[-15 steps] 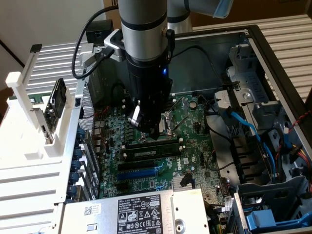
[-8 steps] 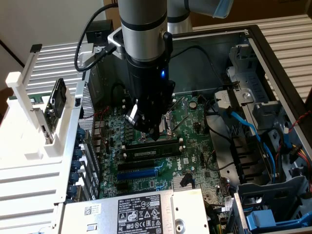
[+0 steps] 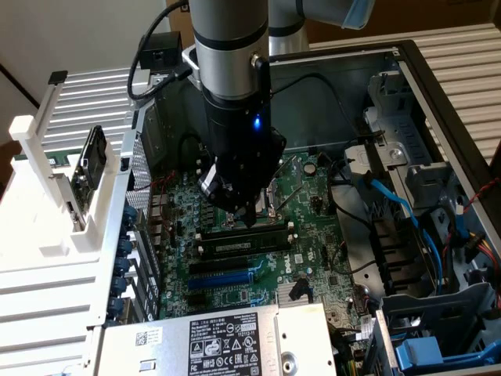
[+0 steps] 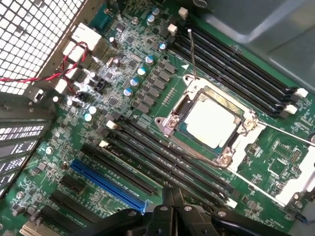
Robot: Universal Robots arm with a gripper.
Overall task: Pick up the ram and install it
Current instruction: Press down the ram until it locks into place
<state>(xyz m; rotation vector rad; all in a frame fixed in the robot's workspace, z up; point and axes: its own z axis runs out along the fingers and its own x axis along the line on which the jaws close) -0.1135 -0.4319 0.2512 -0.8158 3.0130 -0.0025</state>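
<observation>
A robot arm reaches down into an open computer case. Its hand (image 3: 249,222) is closed tight, holding nothing, fingertips just above the ram (image 3: 243,244), which lies seated in a black memory slot (image 4: 162,162) beside the processor socket (image 4: 209,123), just past the blue expansion slot (image 3: 221,279).

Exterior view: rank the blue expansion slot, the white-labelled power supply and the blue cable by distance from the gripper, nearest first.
From the gripper, over the memory slots:
1. Blue expansion slot, just below it on the motherboard.
2. Blue cable, toward the exterior view's right, by the drive bays.
3. Power supply, at the case's bottom edge.
</observation>
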